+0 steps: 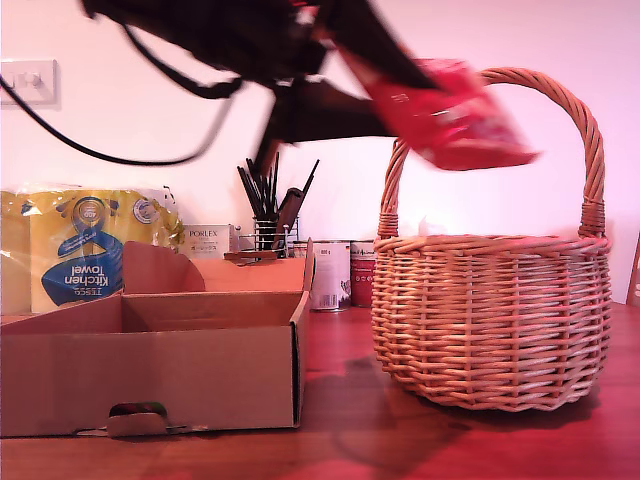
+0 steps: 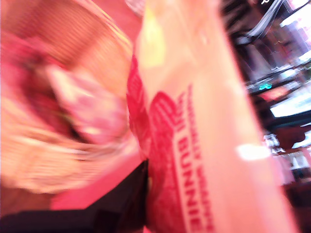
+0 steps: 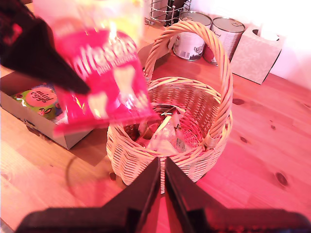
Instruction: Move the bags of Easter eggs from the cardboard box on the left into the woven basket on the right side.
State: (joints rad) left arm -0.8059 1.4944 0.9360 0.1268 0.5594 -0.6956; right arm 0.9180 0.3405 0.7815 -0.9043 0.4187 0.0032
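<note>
My first gripper (image 1: 392, 68) is shut on the red-and-white bag (image 1: 455, 120) and holds it in the air just over the woven basket (image 1: 490, 320), under its arched handle. The first wrist view is blurred. The bag (image 2: 194, 145) fills it, with the basket (image 2: 68, 34) behind. From above, the bag (image 3: 104, 82) hangs over the basket's rim (image 3: 146, 155). Pale crinkly bags (image 3: 165, 133) lie inside. My second gripper (image 3: 161, 167) hovers shut and empty over the basket's near wall. The cardboard box (image 1: 150, 380) stands at the exterior view's left. One green-edged egg bag (image 3: 41, 99) lies in it.
A yellow-and-blue kitchen towel pack (image 1: 85, 245) stands behind the box. Two cans (image 3: 192, 39), a tissue box (image 3: 255, 53) and a wire utensil holder (image 1: 270, 215) line the wall. A black cable (image 1: 100, 150) hangs from the arm. Bare wooden table (image 3: 262, 145) lies beside the basket.
</note>
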